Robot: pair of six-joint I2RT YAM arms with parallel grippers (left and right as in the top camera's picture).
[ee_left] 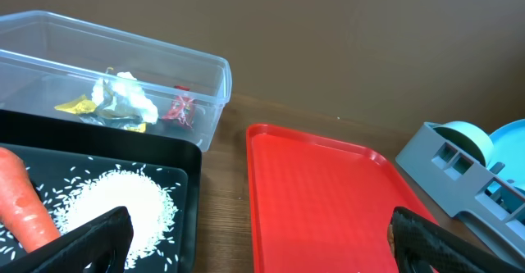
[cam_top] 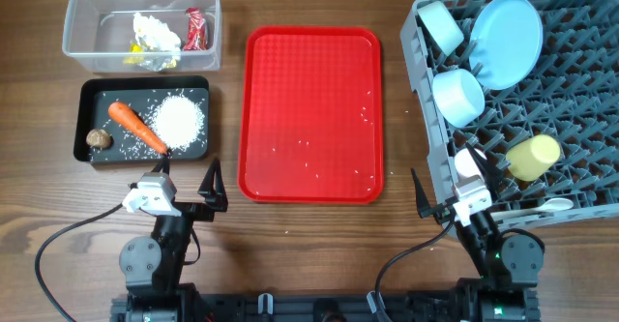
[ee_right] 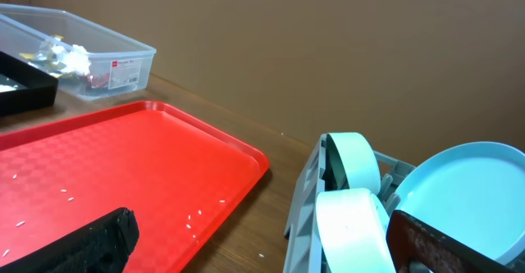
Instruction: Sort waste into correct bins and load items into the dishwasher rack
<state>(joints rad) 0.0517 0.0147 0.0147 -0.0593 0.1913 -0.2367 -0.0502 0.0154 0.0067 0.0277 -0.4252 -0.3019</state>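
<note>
The clear tub (cam_top: 97, 3) at the back left holds white tissue (cam_top: 155, 34), a red wrapper (cam_top: 196, 29) and a yellow wrapper (cam_top: 145, 59). In front of it the black tray (cam_top: 89, 109) carries the carrot (cam_top: 135, 127), rice (cam_top: 179, 121) and a brown lump (cam_top: 98, 139). On the right, the grey rack (cam_top: 430, 129) holds a blue plate (cam_top: 510, 40), two bowls (cam_top: 457, 95), a yellow cup (cam_top: 534, 156) and a white spoon (cam_top: 549, 206). My left gripper (cam_top: 187, 179) is open and empty near the black tray's front edge. My right gripper (cam_top: 458, 179) is open and empty at the rack's front left corner.
A flat red tray (cam_top: 309, 90) lies between the bins and the rack, with a few stray rice grains (cam_top: 305, 148) on it. In the left wrist view, bare wood (ee_left: 225, 199) shows between the black tray and the red tray.
</note>
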